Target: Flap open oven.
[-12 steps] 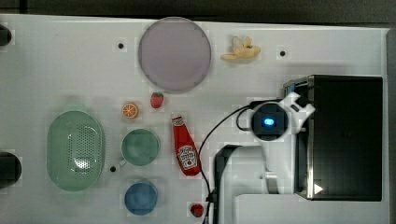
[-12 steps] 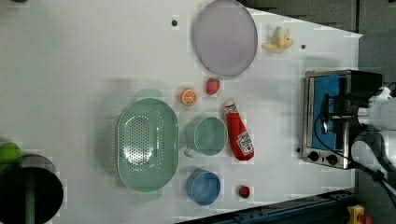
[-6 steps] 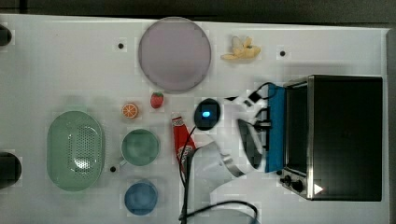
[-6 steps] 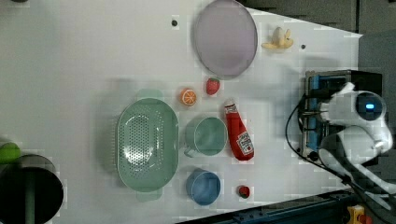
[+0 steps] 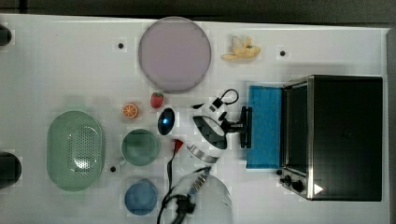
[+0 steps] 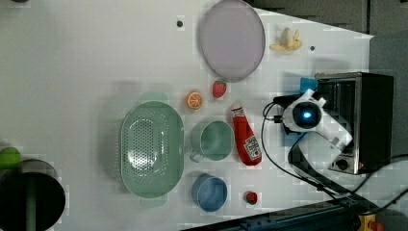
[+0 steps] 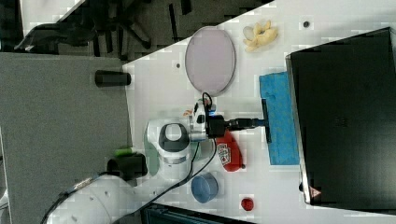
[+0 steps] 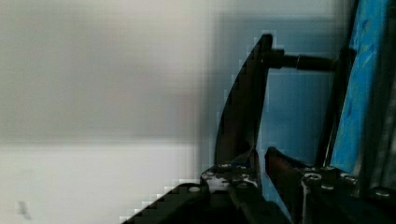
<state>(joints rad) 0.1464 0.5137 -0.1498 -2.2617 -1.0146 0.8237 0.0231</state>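
The black box-shaped oven stands at the top view's right. Its blue glass door lies folded down flat toward the table's middle, and the dark cavity behind the silver frame is exposed. My gripper slants down to the door's dark bar handle. In the wrist view the handle runs down between my fingers, and the gripper is shut on it. The right view shows the gripper against the handle at the free edge of the door.
A red ketchup bottle lies under my arm, beside a green cup and a blue bowl. A green colander, orange slice, strawberry, grey plate and banana sit farther off.
The oven door has swung down from shut to lying flat. My arm has pulled back toward the top view's left with the handle.
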